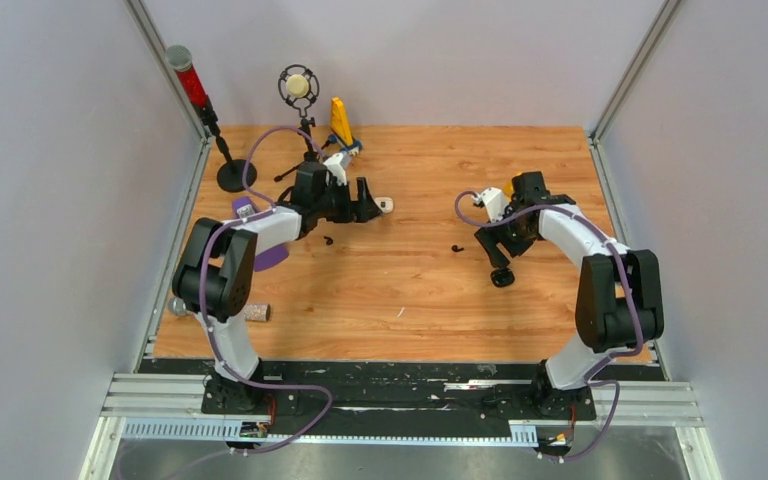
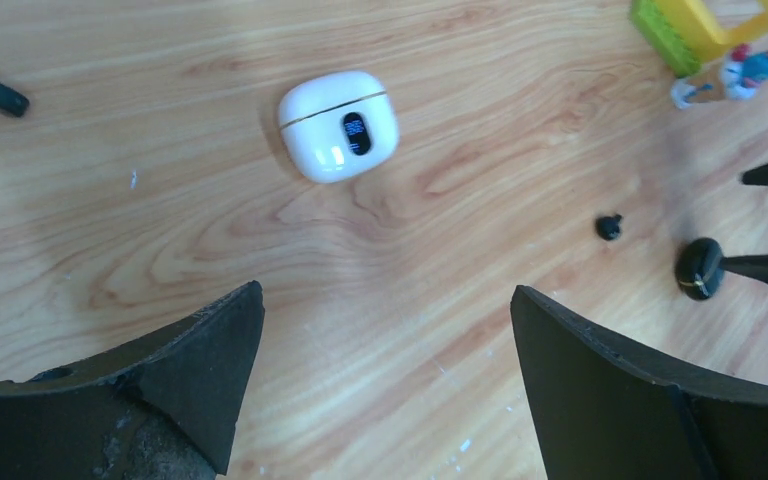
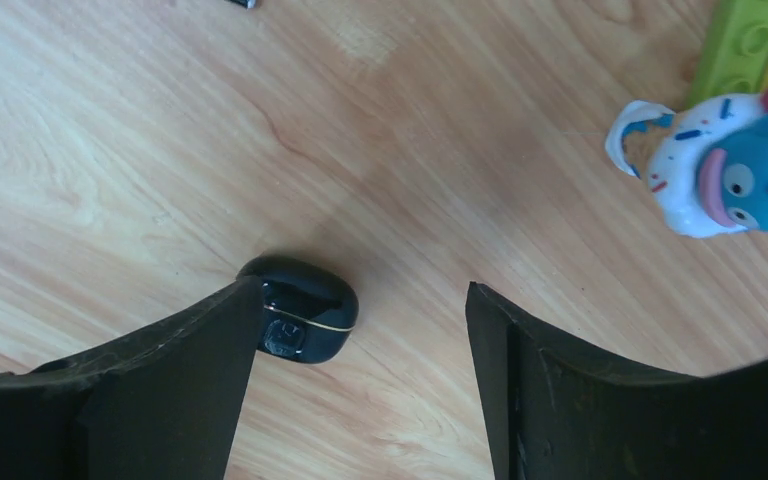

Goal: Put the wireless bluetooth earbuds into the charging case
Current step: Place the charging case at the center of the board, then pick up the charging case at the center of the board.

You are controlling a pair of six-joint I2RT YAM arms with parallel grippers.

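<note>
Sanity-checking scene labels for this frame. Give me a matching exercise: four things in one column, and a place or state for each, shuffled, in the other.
Things
1. white case
2. black case
3. left hand
4. toy figure

Places and states
A. open, nothing between its fingers
B. next to a green block
C. partly hidden behind a finger of the right hand
D. shut, on bare wood, dark oval window facing up

Pairs: 1-D, 2-C, 3-A, 4-B

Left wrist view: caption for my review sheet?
Open left gripper near a closed white case, black earbud loose nearby.
</note>
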